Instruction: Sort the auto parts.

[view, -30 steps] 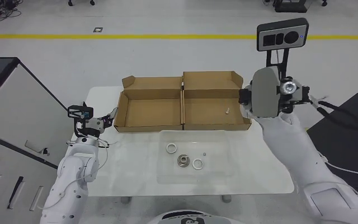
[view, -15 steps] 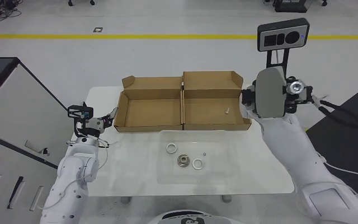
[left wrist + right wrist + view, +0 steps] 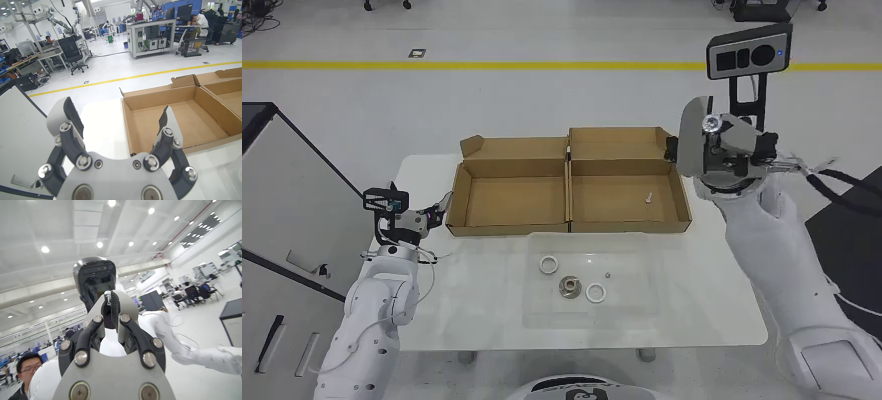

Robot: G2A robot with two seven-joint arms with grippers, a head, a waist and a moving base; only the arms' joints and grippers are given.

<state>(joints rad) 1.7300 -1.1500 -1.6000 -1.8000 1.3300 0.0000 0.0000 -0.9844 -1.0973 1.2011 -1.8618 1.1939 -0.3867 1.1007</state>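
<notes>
Screw (image 3: 108,298) pinched in your right gripper (image 3: 110,301), left gripper (image 3: 116,105) open, empty; one part (image 3: 649,197) boxed, rings (image 3: 569,288) left in tray (image 3: 542,312)

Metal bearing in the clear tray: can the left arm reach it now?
Probably yes: the left gripper is open and empty, and the bearing lies uncovered in the open tray with nothing between.

White table (image 3: 712,290); yellow floor line (image 3: 542,65) at 12 o'clock; grey panel (image 3: 292,190) at 9 o'clock; floor plate (image 3: 418,52) at 11 o'clock.
</notes>
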